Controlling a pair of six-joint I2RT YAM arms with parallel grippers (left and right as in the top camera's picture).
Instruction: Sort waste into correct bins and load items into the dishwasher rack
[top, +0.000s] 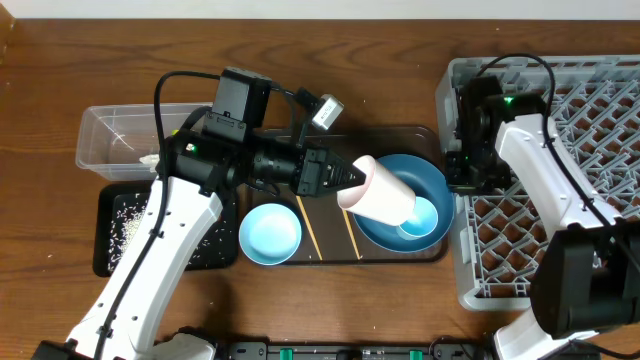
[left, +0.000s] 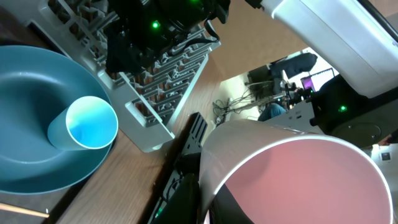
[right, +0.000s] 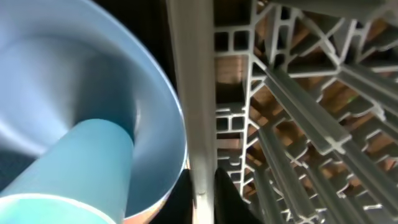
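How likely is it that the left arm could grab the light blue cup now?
Probably not: its pincer is shut on the pink cup, which hangs partly over the light blue cup on the blue plate.

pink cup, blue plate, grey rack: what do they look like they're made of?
pink cup: probably plastic or melamine, matte; even colour, soft sheen, no sharp glints.
blue plate: smooth, semi-gloss, with soft highlights; plastic or glazed ceramic, can't tell which.
grey rack: moulded plastic, matte; ribbed lattice in one uniform colour.
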